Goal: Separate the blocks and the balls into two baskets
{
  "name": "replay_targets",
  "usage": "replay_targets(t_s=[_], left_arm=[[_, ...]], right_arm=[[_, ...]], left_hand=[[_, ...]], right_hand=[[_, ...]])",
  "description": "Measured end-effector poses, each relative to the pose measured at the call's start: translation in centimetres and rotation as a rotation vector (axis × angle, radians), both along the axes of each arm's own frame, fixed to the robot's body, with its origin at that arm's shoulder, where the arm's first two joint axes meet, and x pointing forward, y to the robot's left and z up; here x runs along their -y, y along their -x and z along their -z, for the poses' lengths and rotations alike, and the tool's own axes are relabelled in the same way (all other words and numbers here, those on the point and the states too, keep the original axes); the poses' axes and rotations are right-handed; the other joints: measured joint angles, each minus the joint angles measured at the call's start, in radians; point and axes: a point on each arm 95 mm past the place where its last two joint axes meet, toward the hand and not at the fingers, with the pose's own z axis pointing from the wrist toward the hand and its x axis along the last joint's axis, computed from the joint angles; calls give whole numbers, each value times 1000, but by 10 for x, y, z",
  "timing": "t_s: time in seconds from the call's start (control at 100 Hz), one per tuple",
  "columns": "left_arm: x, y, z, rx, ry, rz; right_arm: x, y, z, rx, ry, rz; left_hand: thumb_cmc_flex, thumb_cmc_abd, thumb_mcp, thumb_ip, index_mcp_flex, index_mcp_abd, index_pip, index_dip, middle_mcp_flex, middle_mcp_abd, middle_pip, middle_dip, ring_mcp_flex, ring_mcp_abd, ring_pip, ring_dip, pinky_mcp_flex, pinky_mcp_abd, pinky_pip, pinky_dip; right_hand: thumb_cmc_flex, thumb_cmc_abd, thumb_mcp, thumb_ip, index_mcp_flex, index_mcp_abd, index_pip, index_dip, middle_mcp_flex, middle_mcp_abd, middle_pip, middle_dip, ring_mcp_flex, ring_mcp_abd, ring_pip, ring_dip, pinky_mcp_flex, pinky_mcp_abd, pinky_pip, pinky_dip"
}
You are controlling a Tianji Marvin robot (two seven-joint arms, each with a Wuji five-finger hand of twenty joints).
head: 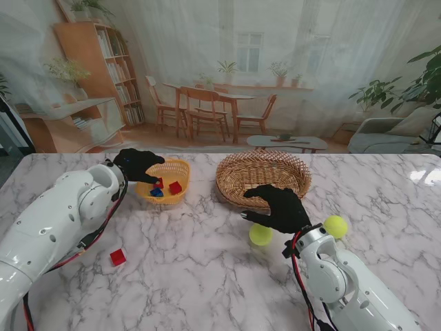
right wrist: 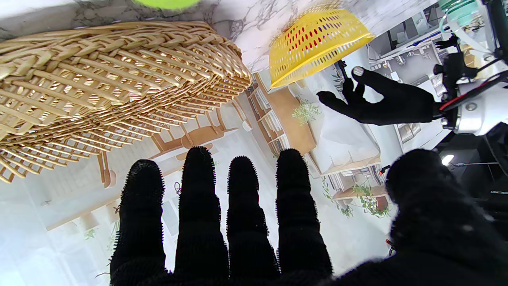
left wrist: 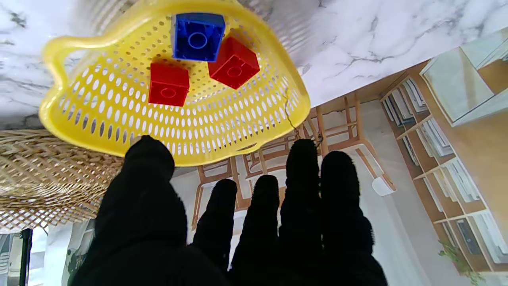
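the left hand (head: 138,164) hovers at the yellow basket (head: 180,168), fingers (left wrist: 301,174) spread and grasping nothing; inside lie two red blocks (left wrist: 168,84) and a blue block (left wrist: 198,36). the right hand (head: 282,207), fingers released and empty, hangs between the wicker basket (head: 234,181) and a green ball (head: 260,235). a second ball (head: 335,226) and a red block (head: 118,257) sit loose on the surface (head: 200,269).

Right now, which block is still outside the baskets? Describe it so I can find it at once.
Start at the yellow basket on the left half of the marble table. Come nearer to me and a little left, next to the white left forearm: a small red block lies alone on bare marble. Unlike the red and blue blocks inside the yellow basket, it sits in no basket.
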Motion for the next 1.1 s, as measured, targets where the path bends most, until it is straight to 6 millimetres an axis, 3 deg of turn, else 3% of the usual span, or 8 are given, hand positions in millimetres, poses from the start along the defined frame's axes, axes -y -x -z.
replay_targets(t_s=[0.37,0.5,0.59,0.68,0.75,0.85,0.98,1.1], left_arm=[[-20,37,-24,87,-71,102],[-30,54,-23,119,-41,112],[-34,69,-20,131,-54,116],[-37,82,-16,135,-93,136],[-41,93,-15,118,-108,134],[-44,105,-15,88,-125,126],[-49,116,-14,98,-103,148],[-53,129,-13,152,-52,196]], right_arm=[[0,0,0,0,-1,1],[1,0,0,3,-3,4],[2,0,-1,4,-4,6],[2,0,-1,4,-5,6],[2,0,-1,4,-5,6],[2,0,-1,1,-5,5],[1,0,-1,1,-5,4],[1,0,0,0,-5,4]], left_hand=[[-13,12,1,0,60,1,-1,2,33,-10,12,-11,0,2,-19,-27,-16,21,-10,11],[-24,34,-1,0,85,-1,6,25,77,-25,-1,-12,-21,9,-108,-126,-81,91,-127,-35],[-50,54,-8,0,85,-3,7,25,75,-26,-41,-39,-64,9,-175,-202,-124,102,-192,-76],[-88,94,-12,0,47,-14,-28,28,-59,-11,-119,-101,-157,15,-218,-260,-172,102,-239,-103],[-122,127,-11,0,-25,-12,-80,13,-150,14,-165,-139,-212,30,-235,-286,-187,97,-265,-113],[-126,138,-8,0,-76,16,-119,-4,-187,48,-198,-164,-247,39,-238,-298,-196,47,-283,-114],[-149,138,-11,0,-74,42,-123,-14,-178,53,-199,-174,-256,40,-232,-300,-175,3,-301,-126],[-149,137,-11,0,-13,63,-98,-14,-57,52,-159,-121,-196,34,-187,-282,-122,-10,-248,-126]], right_hand=[[0,0,0,0,0,0,0,0,0,0,0,0,0,0,0,0,0,0,0,0],[0,0,0,0,0,0,0,0,0,0,0,0,0,0,0,0,0,0,0,0],[0,0,0,0,0,0,0,0,0,0,0,0,0,0,0,0,0,0,0,0],[0,0,0,0,0,0,0,0,0,0,0,0,0,0,0,0,0,0,0,0],[0,0,0,0,0,0,0,0,0,0,0,0,0,0,0,0,0,0,0,0],[0,0,0,0,0,0,0,0,0,0,0,0,0,0,0,0,0,0,0,0],[0,0,0,0,0,0,0,0,0,0,0,0,0,0,0,0,0,0,0,0],[0,0,0,0,0,0,0,0,0,0,0,0,0,0,0,0,0,0,0,0]])
